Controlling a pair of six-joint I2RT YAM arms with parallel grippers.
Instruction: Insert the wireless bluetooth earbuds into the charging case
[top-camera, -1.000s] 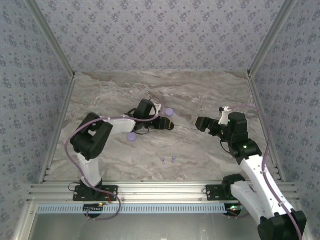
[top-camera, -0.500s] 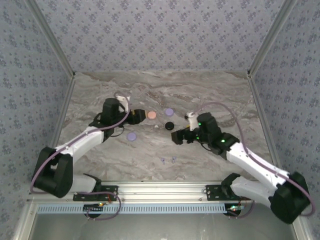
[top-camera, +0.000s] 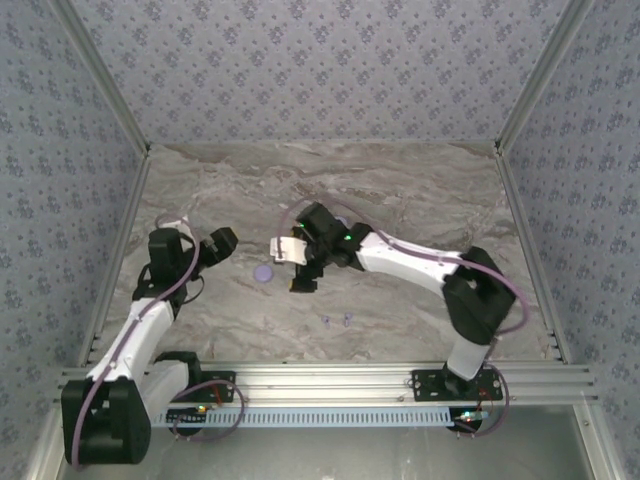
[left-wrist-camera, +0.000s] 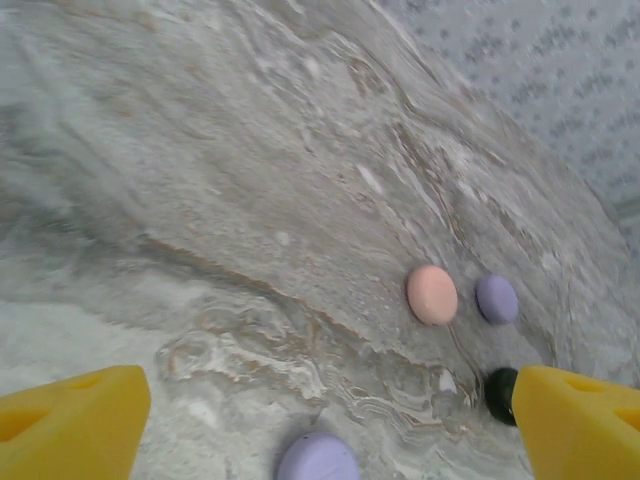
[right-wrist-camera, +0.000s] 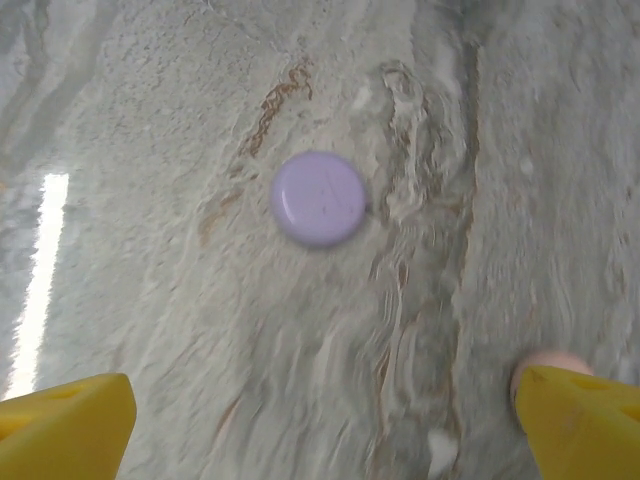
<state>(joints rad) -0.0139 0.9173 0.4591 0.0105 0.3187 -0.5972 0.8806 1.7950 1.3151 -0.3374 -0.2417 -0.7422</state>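
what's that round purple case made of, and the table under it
The lavender case looks like smooth, slightly glossy plastic: even colour, soft rounded rim, a highlight along its left side. The table looks like marble or a marble-print laminate, given its grey-brown veining; I cannot tell which.

Ok so on the table (top-camera: 420, 200) there's one case (top-camera: 263, 272) by itself, left of centre. An earbud (top-camera: 326, 320) and a second earbud (top-camera: 347, 319) lie side by side, nearer the front edge, to its right. Farther back, two cases (left-wrist-camera: 432, 294) sit side by side, with another case (left-wrist-camera: 500, 382) just in front of the right one.
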